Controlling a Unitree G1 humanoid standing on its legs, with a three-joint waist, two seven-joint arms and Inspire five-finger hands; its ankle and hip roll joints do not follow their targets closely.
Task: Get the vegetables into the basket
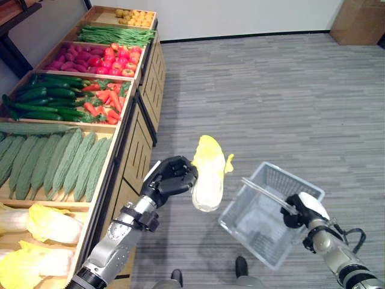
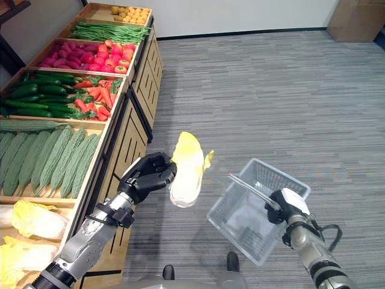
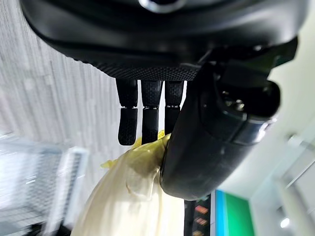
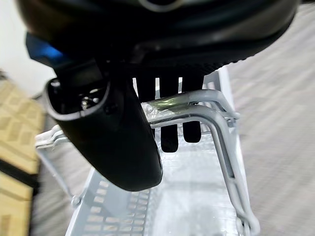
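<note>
Left eye view gives me the picture: my left robot hand (image 1: 171,177) has its fingers curled round a cabbage (image 1: 209,171), pale at the base and yellow at the leaf tips, and holds it in the air over the floor, between the wooden shelf (image 1: 123,156) and the basket (image 1: 271,208). Left wrist view confirms it, with the fingers (image 3: 142,120) and thumb closed against the cabbage's side.

My right robot hand (image 1: 304,211) is wrapped round the basket's wire handle (image 4: 197,105), and the basket hangs tilted from it, low on my right. I see nothing inside it, just bare mesh, so I judge the task barely begun: one cabbage is off the shelf but not yet over the basket, which sits just beside it on the right.

Plenty is left on the shelf: more cabbages (image 1: 42,226) in the nearest bin, then bitter gourds (image 1: 54,159), cucumbers (image 1: 45,99), carrots (image 1: 105,99), and further bins behind.

As for the cabbage, its long axis runs nearer level than upright, leaning a touch. The leafy yellow end points up and away from me, the rounded white base points back toward me. I'm gripping it at mid-body from its shelf side. To drop it in, I reckon I need to carry it right and lower it base first.
</note>
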